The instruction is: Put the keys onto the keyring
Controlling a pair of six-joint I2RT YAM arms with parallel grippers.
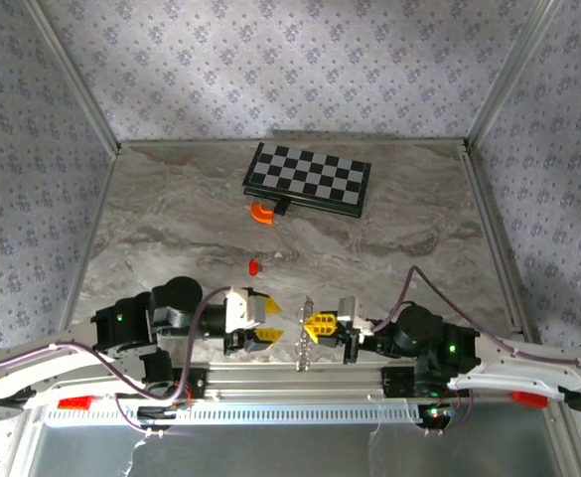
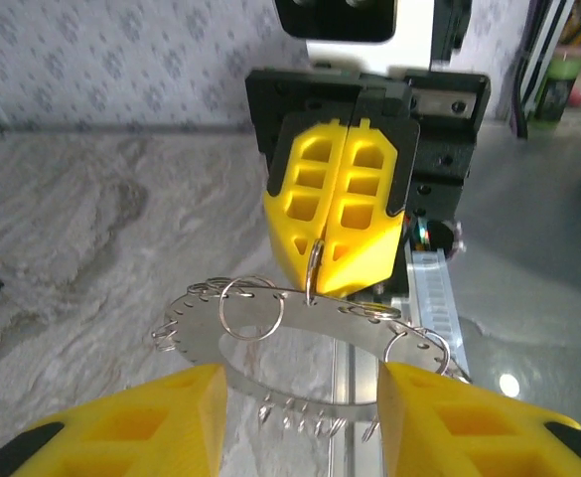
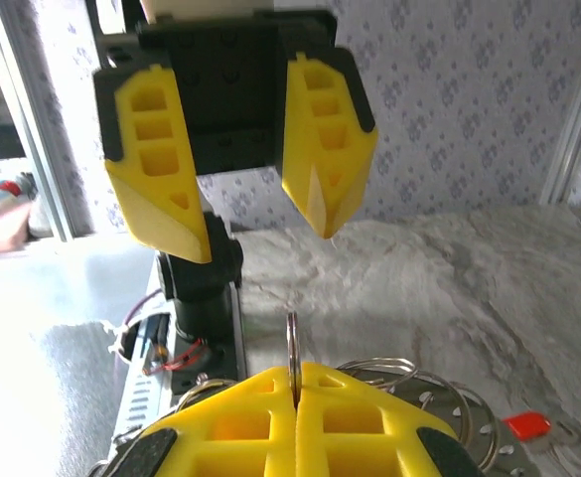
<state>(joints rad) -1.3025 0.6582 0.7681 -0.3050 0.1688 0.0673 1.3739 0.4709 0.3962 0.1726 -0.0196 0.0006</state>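
The right gripper [image 1: 320,326] pinches the keyring [image 3: 292,343], with a flat metal hoop of small wire rings beneath it over the table's [image 1: 419,229] near edge. The left gripper [image 1: 268,323] faces it, partly spread, fingers flanking the hoop. The red key [image 1: 255,266] lies well apart on bare table.

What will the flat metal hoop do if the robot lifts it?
Probably dangle and swing: the flat metal hoop hangs from a thin keyring pinched only by the right gripper. Likely slippery too, since it looks like smooth, shiny metal.

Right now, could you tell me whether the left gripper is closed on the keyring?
No, the left gripper stands open and empty, while the shut right gripper pinches the keyring.
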